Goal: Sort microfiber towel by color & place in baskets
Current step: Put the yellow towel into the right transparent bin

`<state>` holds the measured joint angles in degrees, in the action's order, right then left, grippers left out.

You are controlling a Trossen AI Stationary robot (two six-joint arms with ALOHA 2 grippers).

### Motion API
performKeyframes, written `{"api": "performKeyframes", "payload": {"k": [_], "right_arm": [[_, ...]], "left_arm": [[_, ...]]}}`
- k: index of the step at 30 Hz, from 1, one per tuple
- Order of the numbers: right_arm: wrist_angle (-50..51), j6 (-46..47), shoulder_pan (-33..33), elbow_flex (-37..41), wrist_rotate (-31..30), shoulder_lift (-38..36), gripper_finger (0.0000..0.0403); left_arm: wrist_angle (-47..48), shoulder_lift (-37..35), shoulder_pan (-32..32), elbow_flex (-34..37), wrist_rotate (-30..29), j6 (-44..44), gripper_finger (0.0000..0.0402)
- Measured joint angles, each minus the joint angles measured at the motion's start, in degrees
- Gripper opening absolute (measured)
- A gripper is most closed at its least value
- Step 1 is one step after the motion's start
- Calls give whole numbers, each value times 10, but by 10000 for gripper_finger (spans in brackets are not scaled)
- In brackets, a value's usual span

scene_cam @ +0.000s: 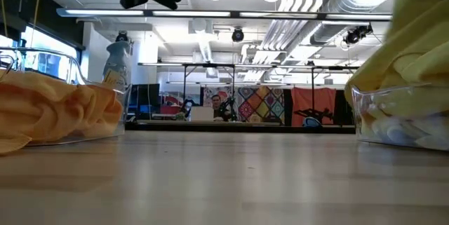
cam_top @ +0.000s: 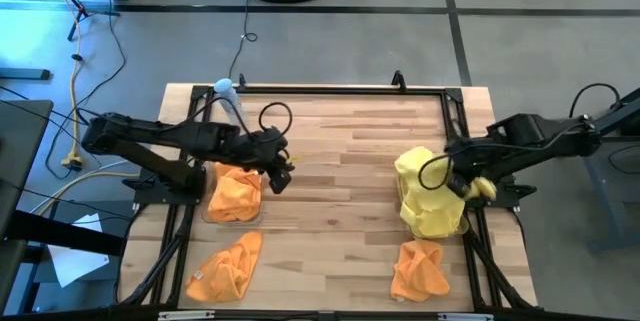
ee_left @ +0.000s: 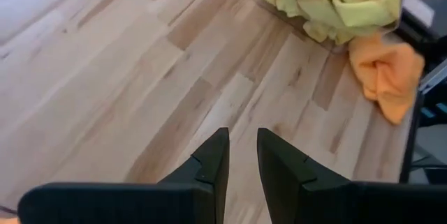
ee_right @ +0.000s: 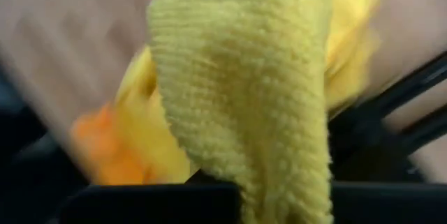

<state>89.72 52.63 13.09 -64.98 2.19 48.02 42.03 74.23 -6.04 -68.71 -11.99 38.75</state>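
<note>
Towels are partly sorted. An orange towel [cam_top: 236, 193] lies in the clear basket [cam_top: 208, 213] on the bench's left side, and a heap of yellow towels [cam_top: 428, 196] fills the basket [scene_cam: 400, 123] on the right, piled well above its rim. Two orange towels are outside any basket, on the bare bench [cam_top: 340, 181] near its front edge: one [cam_top: 226, 269] in front of the left basket, another [cam_top: 420, 269] in front of the yellow heap. By my judgement, about two orange towels remain to be binned.

The right gripper [cam_top: 470, 185] sits at the yellow heap's outer edge, closed on a yellow towel [ee_right: 244, 91] that drapes across its wrist camera; this one is not yet released. The left gripper [cam_top: 280, 166] hangs just beside the orange basket, on its inner side, pointing across the bench, its fingers [ee_left: 213, 165] a narrow gap apart and holding nothing. Both arms reach in from the bench's outer sides.
</note>
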Motion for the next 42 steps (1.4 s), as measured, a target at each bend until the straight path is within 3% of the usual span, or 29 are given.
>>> {"api": "performKeyframes", "payload": {"k": [5,10,12,19,21,27,35,42], "right_arm": [[2,33,18,-1,163,-1,0],[2,74,46,-1,235,-1,0],[2,61,53,-1,198,-1,0],[-16,18,53,8,-85,8,0],[-36,-7,53,29,-118,13,0],[-186,-76,53,164,-103,32,0],[-328,-32,53,352,-95,49,4],[-396,-51,53,393,-97,47,63]], "left_arm": [[-2,-5,-13,4,-5,17,62],[-3,-5,-13,4,-8,26,62],[-4,-5,-13,4,-17,26,62],[-4,-5,-12,4,-25,26,62],[-4,-5,-13,4,-25,26,62],[-4,-5,-24,4,-26,34,62],[-4,-4,-51,4,-39,61,62],[-4,-4,-58,4,-39,82,62]]}}
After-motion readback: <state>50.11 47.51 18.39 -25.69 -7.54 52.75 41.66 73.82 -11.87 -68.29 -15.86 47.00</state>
